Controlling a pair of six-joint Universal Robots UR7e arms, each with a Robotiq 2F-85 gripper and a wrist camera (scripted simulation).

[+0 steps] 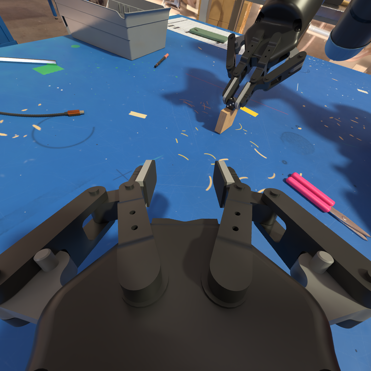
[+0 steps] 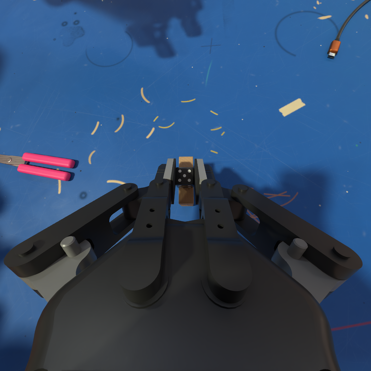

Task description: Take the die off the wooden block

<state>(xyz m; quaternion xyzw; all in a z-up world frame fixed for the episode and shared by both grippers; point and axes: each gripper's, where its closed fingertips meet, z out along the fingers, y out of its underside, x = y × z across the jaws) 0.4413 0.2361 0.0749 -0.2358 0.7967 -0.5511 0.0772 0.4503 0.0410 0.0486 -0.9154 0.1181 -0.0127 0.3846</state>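
My right gripper [image 2: 184, 172] pinches the die [image 2: 184, 175] atop the block [image 2: 186, 195], left gripper [image 1: 183, 176] spread idle; a skewed lift could topple that block.

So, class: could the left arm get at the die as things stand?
Probably not: the right gripper is already closed around the die on the wooden block, covering two sides, while the left gripper hangs open some way off.
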